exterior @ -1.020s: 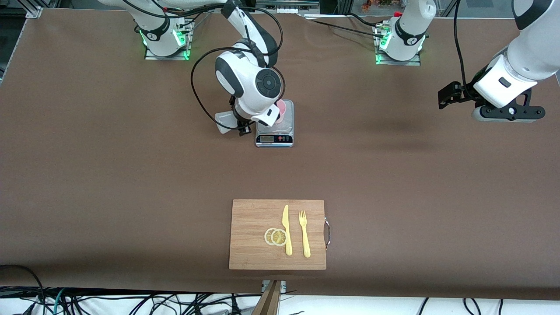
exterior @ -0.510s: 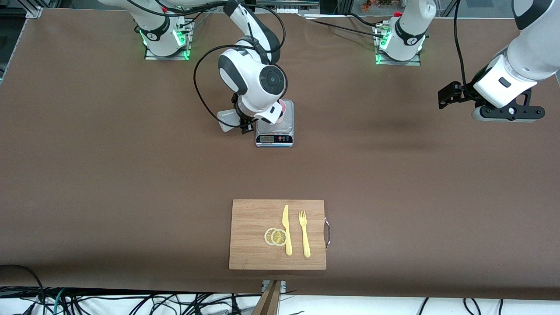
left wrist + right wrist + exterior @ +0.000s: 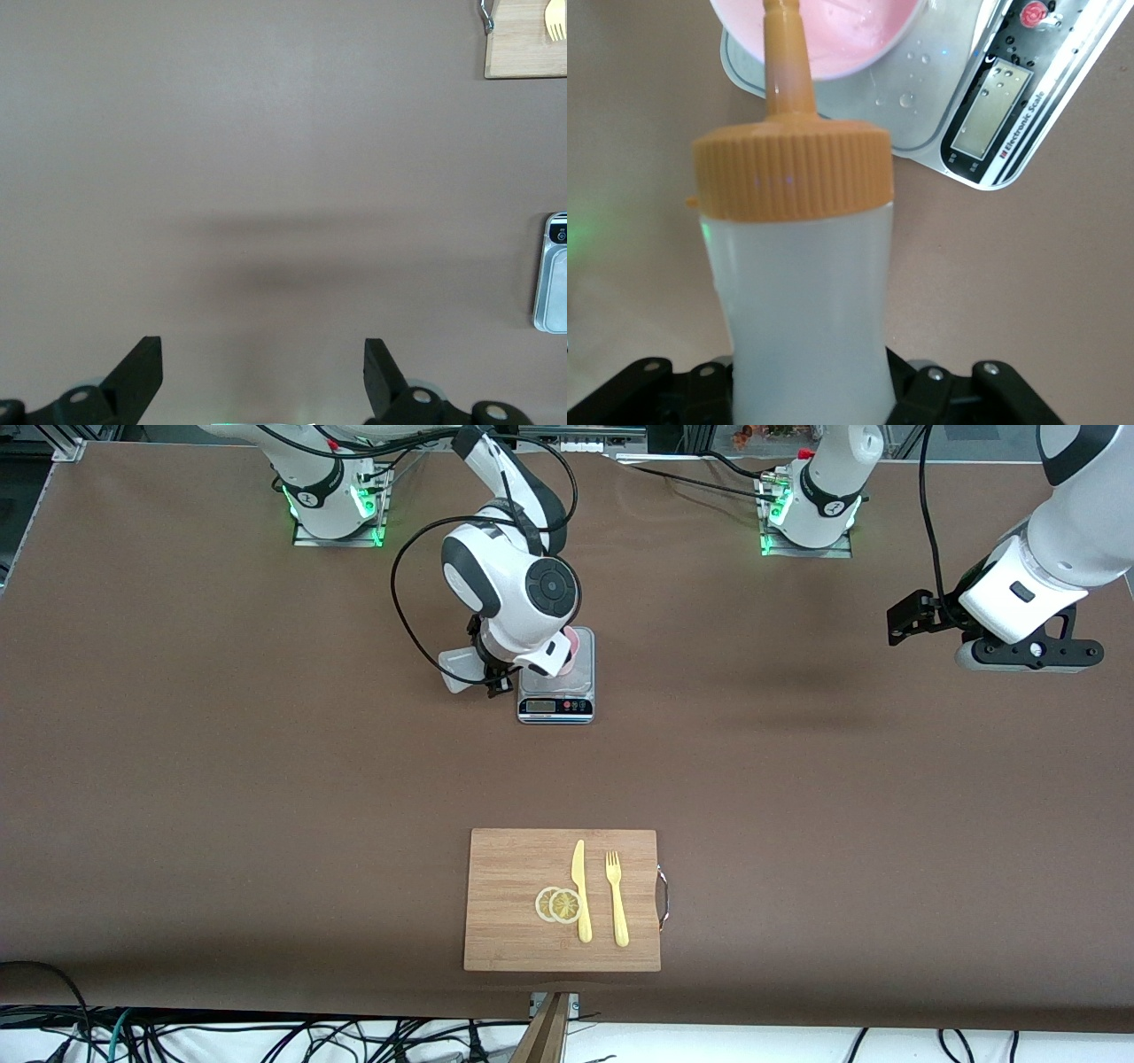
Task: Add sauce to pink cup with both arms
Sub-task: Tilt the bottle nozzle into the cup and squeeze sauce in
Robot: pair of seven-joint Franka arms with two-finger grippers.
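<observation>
brown matte tabletop fills your front view, cable clutter along its near edge. right arm bends down from its base, right gripper clenched on the translucent whitish squeeze bottle, ribbed orange cap, nozzle tipped over the pink cup. cup sits on the silver kitchen scale, droplets on its plate. nearer the camera lies a bamboo cutting board with lemon slices, yellow knife and fork. left arm waits, left gripper spread wide over bare table at its own end.
</observation>
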